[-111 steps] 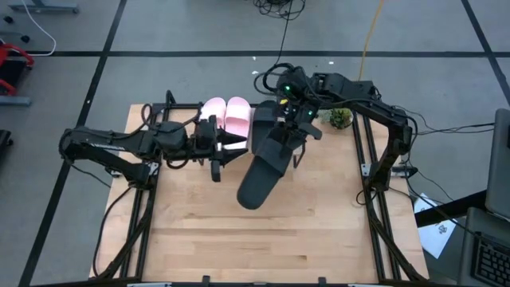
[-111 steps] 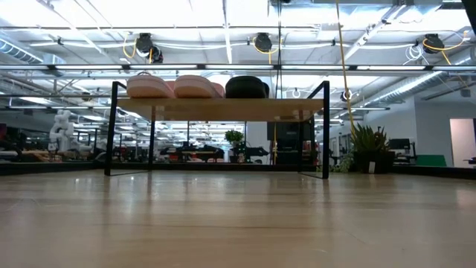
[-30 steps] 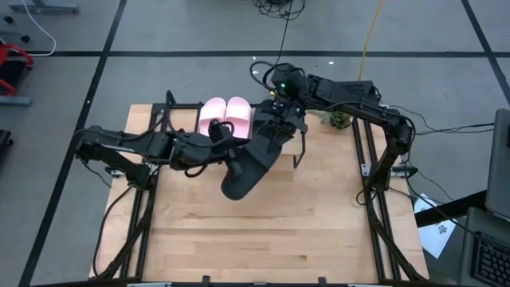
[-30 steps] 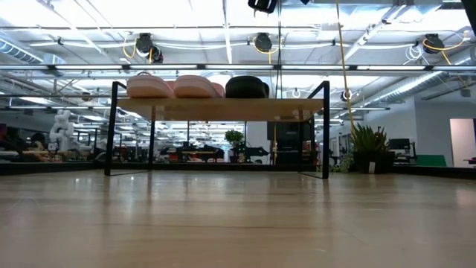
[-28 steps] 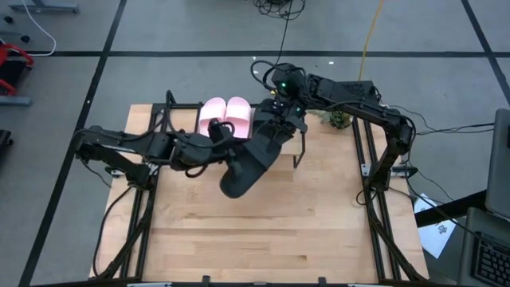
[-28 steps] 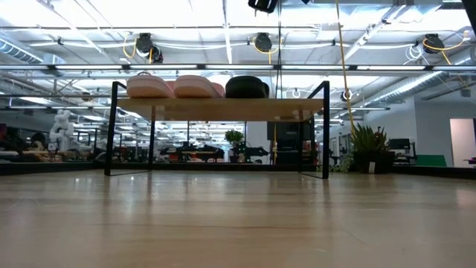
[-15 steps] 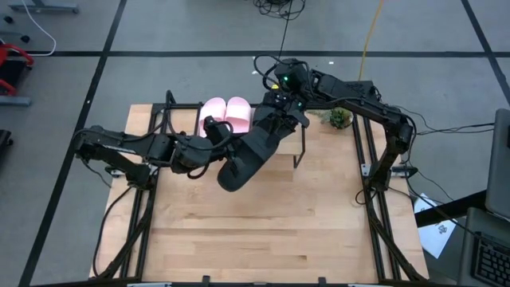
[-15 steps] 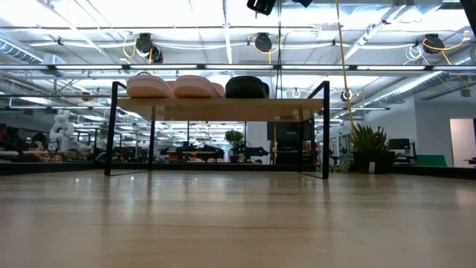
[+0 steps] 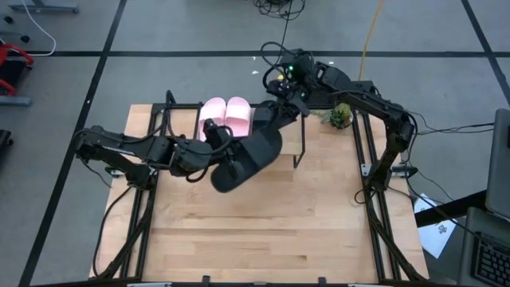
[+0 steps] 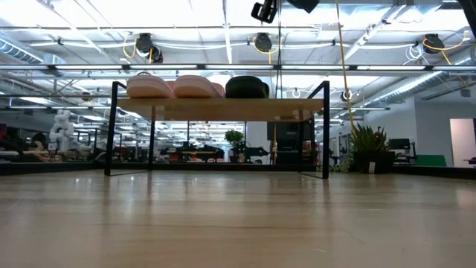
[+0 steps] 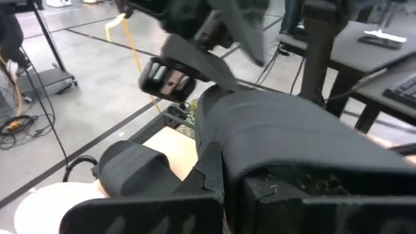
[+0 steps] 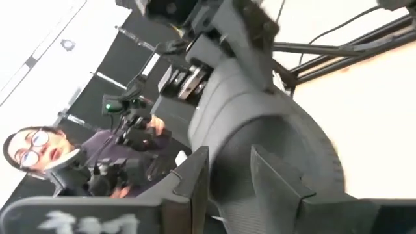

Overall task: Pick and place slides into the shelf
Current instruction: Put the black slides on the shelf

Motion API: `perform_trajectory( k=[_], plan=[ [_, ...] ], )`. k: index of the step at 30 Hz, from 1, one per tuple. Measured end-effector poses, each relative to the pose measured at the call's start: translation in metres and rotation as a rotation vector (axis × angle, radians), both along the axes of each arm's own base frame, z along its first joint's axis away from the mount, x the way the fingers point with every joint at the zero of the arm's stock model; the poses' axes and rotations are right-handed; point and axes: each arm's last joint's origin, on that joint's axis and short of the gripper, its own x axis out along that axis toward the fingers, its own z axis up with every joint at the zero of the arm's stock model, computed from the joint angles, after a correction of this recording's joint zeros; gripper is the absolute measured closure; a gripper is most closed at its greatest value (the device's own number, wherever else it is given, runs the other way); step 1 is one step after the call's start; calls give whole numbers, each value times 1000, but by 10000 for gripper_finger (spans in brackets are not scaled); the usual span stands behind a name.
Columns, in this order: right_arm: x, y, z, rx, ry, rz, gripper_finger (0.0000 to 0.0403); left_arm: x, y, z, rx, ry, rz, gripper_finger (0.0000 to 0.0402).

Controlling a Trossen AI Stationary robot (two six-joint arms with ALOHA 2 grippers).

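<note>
Our left gripper [image 9: 225, 153] has clamped onto the matte black slip-on slide [image 9: 245, 158], while our right gripper [image 9: 280, 108] has parted its fingers but not yet backed clear of the heel, so the handover looks nearly complete. The slide hangs above the table, just in front of the low wooden shelf [image 10: 223, 109]. The low and high views both show that shelf already holding two pale pink slides [image 10: 172, 86] and another black slide [image 10: 246, 87]; the high view shows the handover.

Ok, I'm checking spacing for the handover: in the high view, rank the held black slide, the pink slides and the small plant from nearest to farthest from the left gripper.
From the left gripper:
1. Black slide, clamped in it, above the table's middle.
2. Pink slides, on the shelf, behind it.
3. Small plant, far off to the right, at the back edge.
</note>
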Motion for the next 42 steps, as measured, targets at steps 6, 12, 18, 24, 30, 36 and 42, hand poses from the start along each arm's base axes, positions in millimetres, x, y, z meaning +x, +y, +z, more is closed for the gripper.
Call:
perform_trajectory(
  k=[6,12,18,24,30,36,42],
  plan=[
    [-4,-7,-2,15,29,-26,297,-14,4,11,33,-16,27,401],
    [-13,-24,-2,20,33,-75,298,-26,2,19,61,-52,112,401],
    [-30,-55,-4,23,44,-180,298,-31,-6,23,64,-106,190,401],
    [-57,-92,-1,8,13,-303,298,-27,-10,33,12,-226,190,401],
    [-93,-126,13,-21,-43,-446,298,1,-16,26,-24,-346,304,401],
    [-134,-141,50,-50,-141,-579,298,48,-22,10,-33,-511,456,401],
    [-169,-134,91,-104,-265,-658,298,94,-17,-13,-65,-577,661,401]
  ],
)
